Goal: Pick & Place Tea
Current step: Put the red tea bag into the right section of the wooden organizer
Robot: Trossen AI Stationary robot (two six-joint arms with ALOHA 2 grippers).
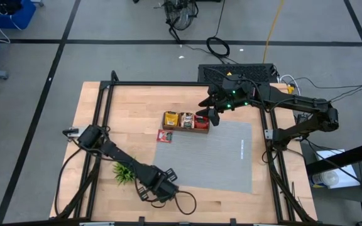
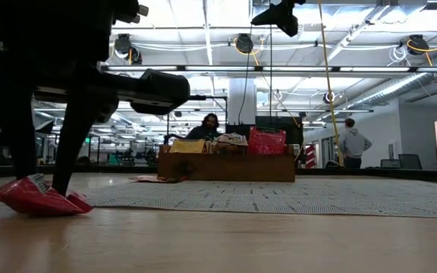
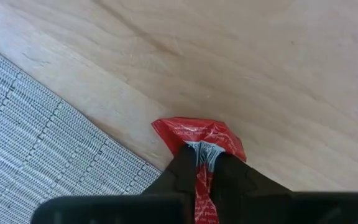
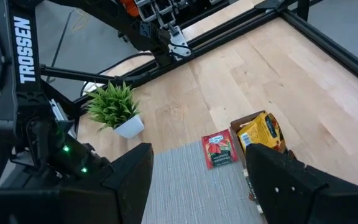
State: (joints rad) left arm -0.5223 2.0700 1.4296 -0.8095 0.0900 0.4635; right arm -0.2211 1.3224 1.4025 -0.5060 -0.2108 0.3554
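Your left tool [image 3: 205,171] pinched shut on crinkled red foil packet [image 3: 199,138], near surface's [image 3: 278,68] front edge, right tool [image 4: 197,180] agape, empty.

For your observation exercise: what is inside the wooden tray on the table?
The wooden tray holds upright tea packets: yellow, grey-brown, red. The right gripper covers at most a corner of its end.
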